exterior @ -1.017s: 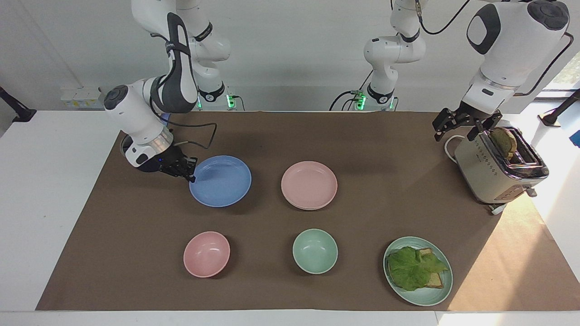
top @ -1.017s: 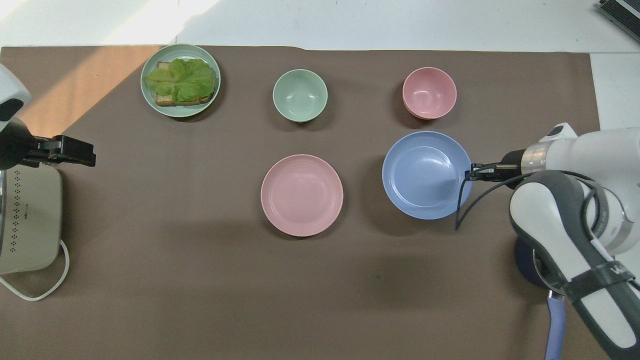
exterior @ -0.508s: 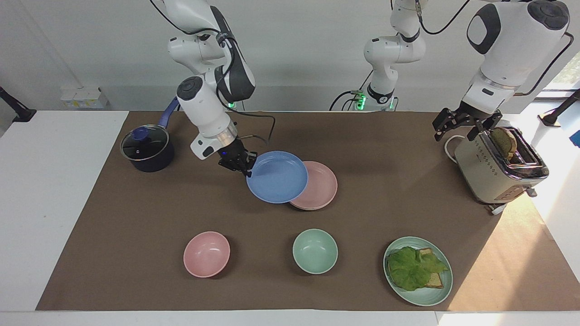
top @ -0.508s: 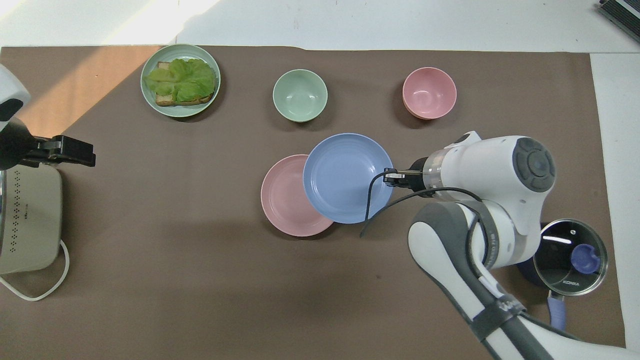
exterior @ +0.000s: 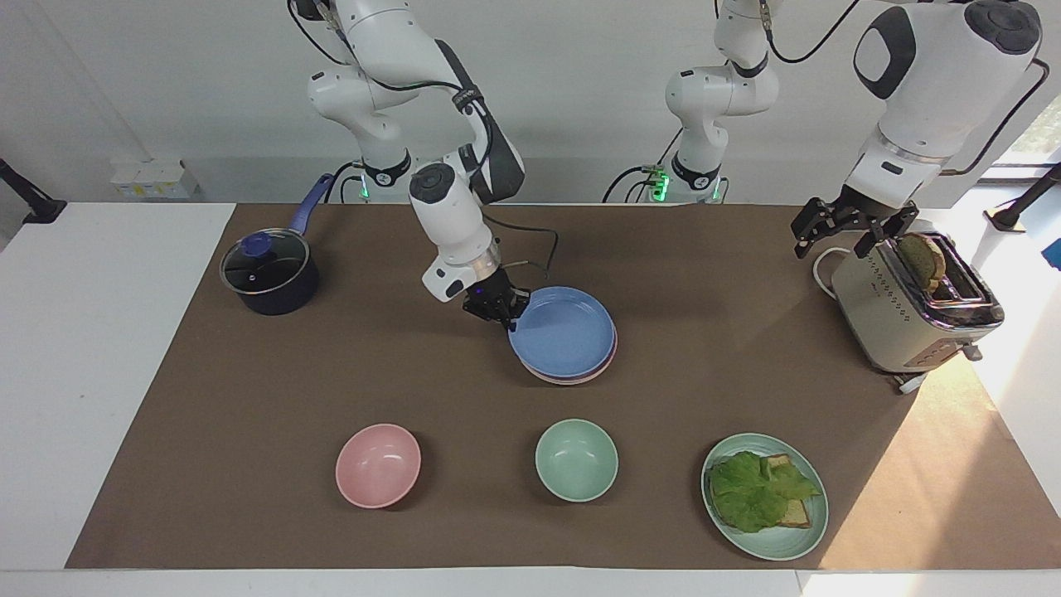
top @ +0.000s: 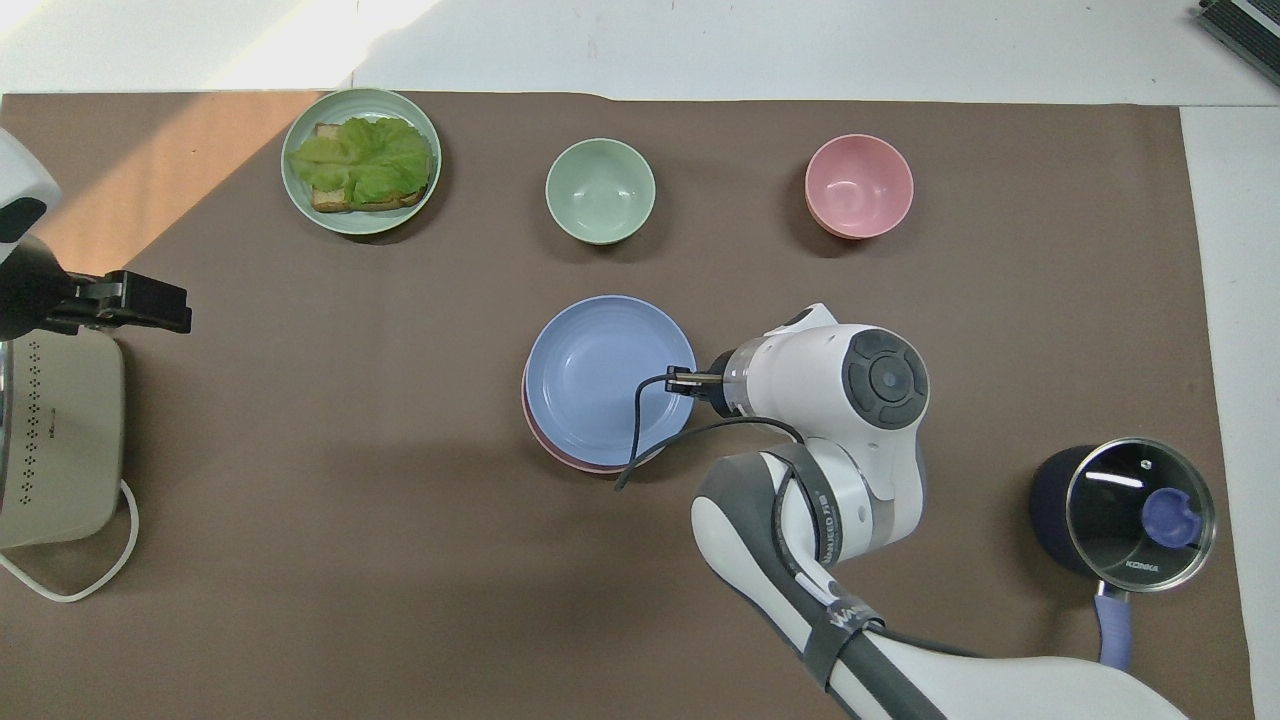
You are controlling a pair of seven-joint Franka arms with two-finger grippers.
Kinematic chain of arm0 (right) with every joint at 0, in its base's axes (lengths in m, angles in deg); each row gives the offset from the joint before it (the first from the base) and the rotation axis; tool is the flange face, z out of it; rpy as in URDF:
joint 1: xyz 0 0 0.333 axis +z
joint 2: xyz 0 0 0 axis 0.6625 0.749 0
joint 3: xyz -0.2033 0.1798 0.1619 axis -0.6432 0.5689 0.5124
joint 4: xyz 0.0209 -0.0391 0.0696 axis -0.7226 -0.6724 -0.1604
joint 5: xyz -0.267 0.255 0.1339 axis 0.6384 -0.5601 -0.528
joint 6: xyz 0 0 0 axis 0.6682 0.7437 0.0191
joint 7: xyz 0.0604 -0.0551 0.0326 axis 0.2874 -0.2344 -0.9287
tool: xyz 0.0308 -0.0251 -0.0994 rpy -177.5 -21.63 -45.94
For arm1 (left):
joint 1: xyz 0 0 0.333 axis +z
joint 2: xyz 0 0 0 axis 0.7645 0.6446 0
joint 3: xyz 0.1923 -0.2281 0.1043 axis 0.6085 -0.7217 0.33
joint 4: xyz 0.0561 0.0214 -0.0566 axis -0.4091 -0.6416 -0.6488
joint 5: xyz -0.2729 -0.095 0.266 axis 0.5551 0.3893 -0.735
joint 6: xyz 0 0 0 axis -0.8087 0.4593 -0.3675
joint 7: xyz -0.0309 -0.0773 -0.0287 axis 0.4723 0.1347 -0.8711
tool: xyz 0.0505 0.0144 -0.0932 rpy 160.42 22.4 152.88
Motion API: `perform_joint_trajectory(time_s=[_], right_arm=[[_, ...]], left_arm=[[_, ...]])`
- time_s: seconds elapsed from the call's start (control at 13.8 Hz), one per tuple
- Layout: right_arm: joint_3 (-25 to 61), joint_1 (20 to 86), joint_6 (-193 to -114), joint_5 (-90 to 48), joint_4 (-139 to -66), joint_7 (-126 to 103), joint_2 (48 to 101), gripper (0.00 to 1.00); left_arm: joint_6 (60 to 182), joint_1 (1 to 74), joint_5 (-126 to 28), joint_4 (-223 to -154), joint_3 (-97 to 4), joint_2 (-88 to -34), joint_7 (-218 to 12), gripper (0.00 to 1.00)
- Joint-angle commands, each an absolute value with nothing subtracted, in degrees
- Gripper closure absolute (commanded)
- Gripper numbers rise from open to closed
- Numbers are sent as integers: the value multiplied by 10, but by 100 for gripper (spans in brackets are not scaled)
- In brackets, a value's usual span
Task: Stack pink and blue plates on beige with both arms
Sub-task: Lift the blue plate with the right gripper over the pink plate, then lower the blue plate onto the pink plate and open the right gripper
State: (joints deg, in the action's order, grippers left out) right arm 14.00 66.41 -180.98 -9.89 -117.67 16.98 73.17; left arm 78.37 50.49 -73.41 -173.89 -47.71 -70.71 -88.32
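Note:
The blue plate (exterior: 564, 332) (top: 600, 375) lies over the pink plate (exterior: 572, 379) (top: 560, 458), covering all but a thin strip of its rim. My right gripper (exterior: 509, 322) (top: 682, 381) is shut on the blue plate's rim, on the edge toward the right arm's end of the table. I cannot tell whether the blue plate rests on the pink one or hangs just above it. The beige plate is hidden. My left gripper (exterior: 834, 240) (top: 178, 306) hangs open and empty beside the toaster (exterior: 912, 307) (top: 55, 440).
A dark pot with a glass lid (exterior: 269, 274) (top: 1135, 505) stands at the right arm's end. Farther from the robots are a pink bowl (exterior: 378, 465) (top: 859, 186), a mint bowl (exterior: 576, 459) (top: 600, 190) and a mint plate (exterior: 767, 551) (top: 360, 226) carrying lettuce and toast.
The right arm carried the blue plate from near the pot's end across to over the pink plate. The pot came into view. The left arm has not moved.

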Motion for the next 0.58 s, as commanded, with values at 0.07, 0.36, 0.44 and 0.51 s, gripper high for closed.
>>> perform_joint_trajectory(time_s=[0.07, 0.36, 0.44, 0.51], right_arm=[[141, 668, -1833, -114, -1177, 175, 742, 100], [141, 665, -1834, -114, -1167, 173, 746, 25], [140, 665, -1834, -114, -1164, 174, 747, 15], [140, 666, -1833, -114, -1164, 175, 746, 7]], left_arm=[[783, 498, -740, -1743, -473, -716, -881, 0], [783, 493, -740, -1742, -473, -716, -888, 0], [784, 489, -740, -1742, -473, -716, -890, 0], [784, 490, -740, -1742, -473, -716, -893, 0]])
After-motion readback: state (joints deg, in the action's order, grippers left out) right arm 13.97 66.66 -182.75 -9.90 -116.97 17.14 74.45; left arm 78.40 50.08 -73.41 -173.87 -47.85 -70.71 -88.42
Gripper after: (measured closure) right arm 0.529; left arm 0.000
